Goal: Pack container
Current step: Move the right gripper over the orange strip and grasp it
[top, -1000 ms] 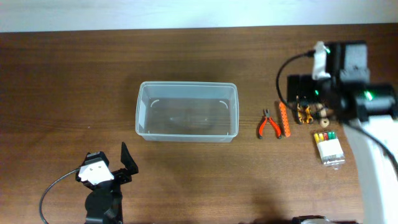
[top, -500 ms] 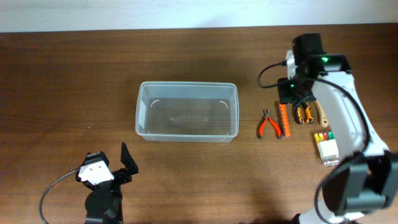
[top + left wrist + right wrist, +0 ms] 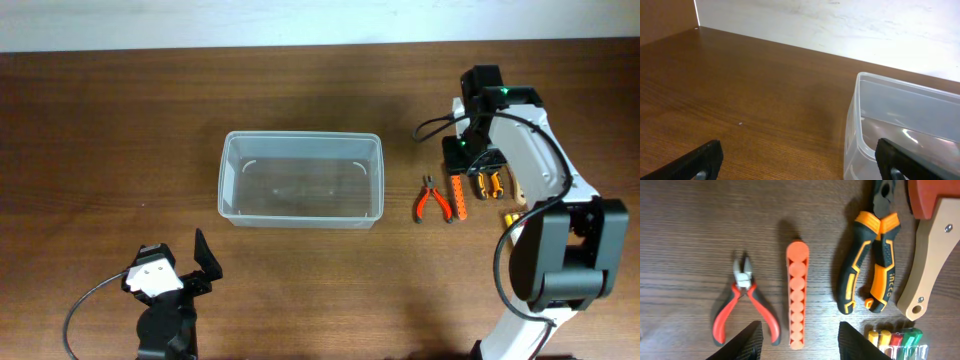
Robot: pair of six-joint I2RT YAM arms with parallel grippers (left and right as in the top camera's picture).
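Right tool (image 3: 799,331) shifted over orange strip (image 3: 797,292), jaws apart, empty, container (image 3: 300,180) unmoved.

**Dark wood, pale wall**

A wooden table (image 3: 100,150) with a dark brown, streaky grain fills almost the whole overhead view. Along its far edge runs a plain white wall (image 3: 840,25), faintly scuffed. The light is even and leaves a soft sheen on the wood.

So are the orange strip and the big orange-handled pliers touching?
Apart. The right wrist view shows bare wood between the orange strip and the pliers.
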